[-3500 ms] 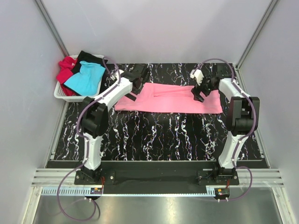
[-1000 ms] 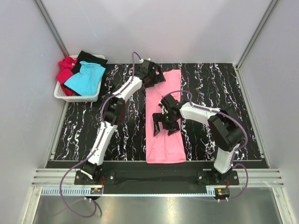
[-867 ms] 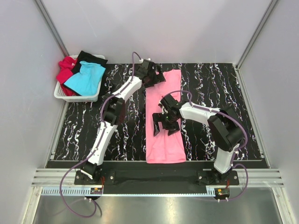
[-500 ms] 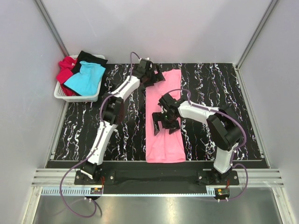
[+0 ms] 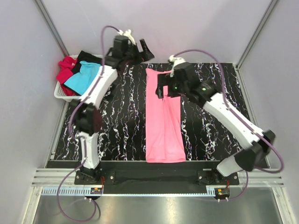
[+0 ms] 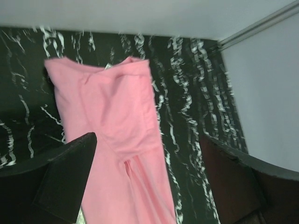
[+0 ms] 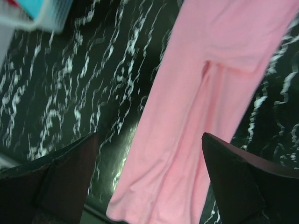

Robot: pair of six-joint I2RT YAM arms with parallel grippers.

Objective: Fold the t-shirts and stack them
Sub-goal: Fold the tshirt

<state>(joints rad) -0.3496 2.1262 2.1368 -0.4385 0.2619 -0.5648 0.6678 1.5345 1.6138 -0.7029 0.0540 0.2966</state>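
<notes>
Top view: the pink t-shirt (image 5: 163, 122) is laid out as a long narrow strip down the middle of the table (image 5: 117, 126), the left gripper (image 5: 145, 49) and right gripper (image 5: 162, 88) are both spread wide near its far end with nothing held, and the turquoise t-shirt (image 5: 85, 77), red t-shirt (image 5: 67, 70) and black t-shirt (image 5: 86, 57) are piled in the white basket (image 5: 60, 94) at far left. Left wrist view: the far end is seen lying flat, and the cloth looks light and floppy, so a corner is probably best pinched. Right wrist view: the near hem is shown flat too.
</notes>
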